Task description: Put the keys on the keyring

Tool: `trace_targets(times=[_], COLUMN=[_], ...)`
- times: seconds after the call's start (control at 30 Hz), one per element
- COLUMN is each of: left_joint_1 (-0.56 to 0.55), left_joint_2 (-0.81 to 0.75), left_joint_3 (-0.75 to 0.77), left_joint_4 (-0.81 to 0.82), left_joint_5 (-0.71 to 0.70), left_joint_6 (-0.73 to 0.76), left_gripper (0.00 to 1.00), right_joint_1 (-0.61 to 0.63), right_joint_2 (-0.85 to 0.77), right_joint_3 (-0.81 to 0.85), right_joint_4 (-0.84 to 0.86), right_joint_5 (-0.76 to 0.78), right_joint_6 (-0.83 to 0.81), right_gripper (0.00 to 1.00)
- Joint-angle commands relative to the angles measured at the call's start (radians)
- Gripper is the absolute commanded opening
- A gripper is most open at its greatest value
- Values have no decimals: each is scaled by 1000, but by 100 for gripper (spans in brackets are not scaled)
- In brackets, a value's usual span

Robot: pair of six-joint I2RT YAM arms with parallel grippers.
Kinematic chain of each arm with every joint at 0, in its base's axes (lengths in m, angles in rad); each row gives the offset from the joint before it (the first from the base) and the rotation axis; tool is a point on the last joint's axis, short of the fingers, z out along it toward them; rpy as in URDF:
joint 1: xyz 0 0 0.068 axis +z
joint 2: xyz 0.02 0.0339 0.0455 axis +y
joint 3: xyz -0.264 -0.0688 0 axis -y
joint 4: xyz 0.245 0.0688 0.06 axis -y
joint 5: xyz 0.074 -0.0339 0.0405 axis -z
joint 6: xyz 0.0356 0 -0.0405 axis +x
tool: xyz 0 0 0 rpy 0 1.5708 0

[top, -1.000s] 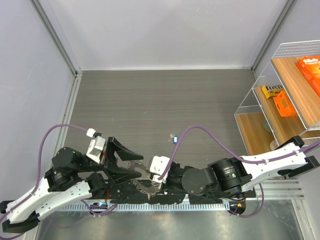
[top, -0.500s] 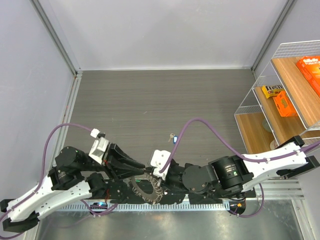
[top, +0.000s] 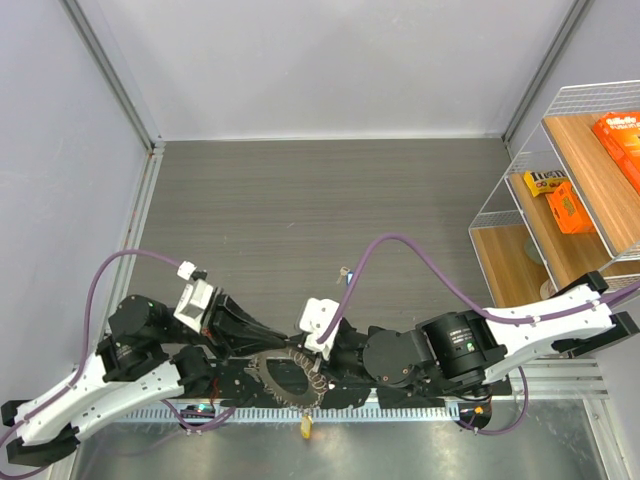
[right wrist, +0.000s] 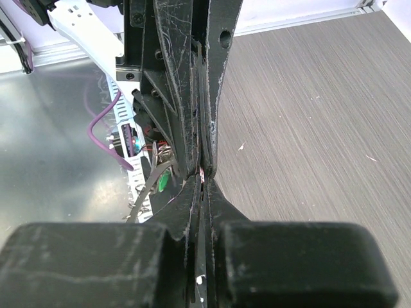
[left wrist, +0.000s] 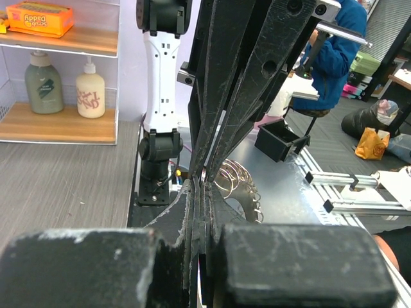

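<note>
The keyring [top: 312, 382], a silvery toothed ring, hangs between the arm bases at the near edge; its small loops [left wrist: 239, 183] show in the left wrist view. My left gripper [top: 288, 345] [left wrist: 203, 183] and right gripper [top: 303, 347] [right wrist: 203, 170] meet tip to tip at the ring's top rim, both shut, each pinching a thin silvery piece of it. A blue-headed key [top: 348, 275] lies on the table beyond them. A yellow-headed key [top: 306, 428] hangs from the ring's lower edge. A green-headed key [right wrist: 162, 182] hangs under the ring.
A wire shelf rack [top: 560, 200] with orange boxes stands at the right edge. Purple cables [top: 420, 262] arc over the table. The slotted rail and metal strip [top: 400, 440] run along the front. Grey walls close the left and the back.
My left gripper has closed on the keyring's rim, meeting the right gripper. The ring has swung a little below the tips. A yellow key has appeared hanging from the ring.
</note>
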Motion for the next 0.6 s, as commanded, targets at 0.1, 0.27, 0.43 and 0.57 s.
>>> trace_targets(times=[0.1, 0.27, 0.43, 0.57], left_joint_1=[2, 0, 0, 2], left_joint_2=[-10, -10, -18, -24], left_joint_3=[-5, 7, 7, 0], left_joint_4=[-65, -77, -79, -69], left_joint_5=[-49, -76, -92, -102], left_joint_6=[43, 57, 61, 61], left_gripper=[0, 0, 0, 0], right_joint_1=[-6, -6, -8, -8], right_joint_2=[5, -37, -71, -80], right_joint_3=[58, 19, -10, -19], right_joint_4=[148, 159, 161, 159], right_joint_5=[-20, -35, -40, -46], right_joint_6=[-12, -12, -10, -9], right_gripper=[8, 17, 23, 24])
